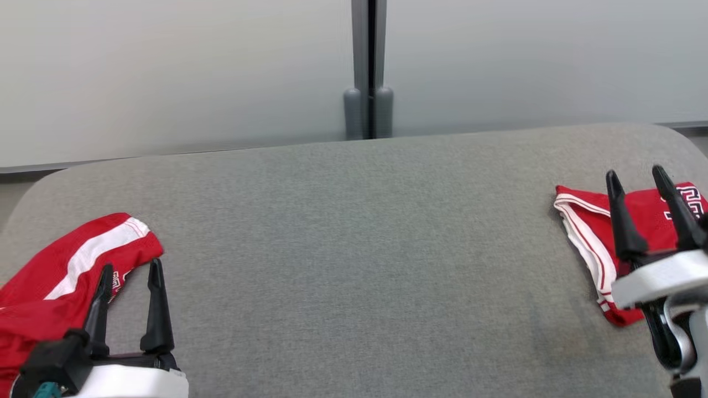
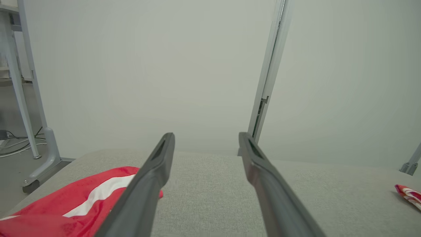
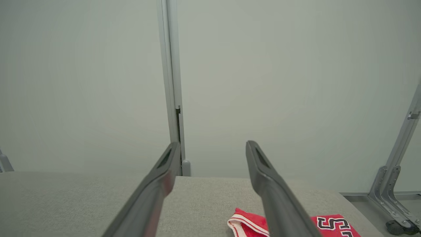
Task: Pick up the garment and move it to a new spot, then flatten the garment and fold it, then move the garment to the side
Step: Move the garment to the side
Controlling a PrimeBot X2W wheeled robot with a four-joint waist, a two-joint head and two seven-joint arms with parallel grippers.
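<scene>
Red mesh fabric at both ends of the grey tabletop (image 1: 354, 249) in the head view: a loose garment (image 1: 55, 260) with a broad white stripe lies at the near left edge, and a folded garment (image 1: 650, 215) with white-and-red trim lies at the right edge. Black-and-white block lettering (image 1: 691, 199) shows on the folded one, cut off by the frame and unreadable. There's a scrap of similar lettering on the loose one, half hidden behind a finger. The left tool (image 1: 131, 265) has its fingers spread wide and holds nothing. The right tool (image 1: 635, 172) is just as wide and empty, its fingers crossing in front of the folded garment. Over to the left wrist view: the left tool (image 2: 206, 135) points at the pale panel wall, the loose garment (image 2: 65, 197) lies under its left finger, the folded garment (image 2: 409, 194) is far off at the right edge, and a table leg (image 2: 49, 148) and floor cables (image 2: 13, 141) appear. The right wrist view has the right tool (image 3: 213, 144) gaping, the folded garment (image 3: 250, 217) below it, and lettering (image 3: 332, 223) closest here, one character perhaps an S, plus a metal stand (image 3: 391, 177).
</scene>
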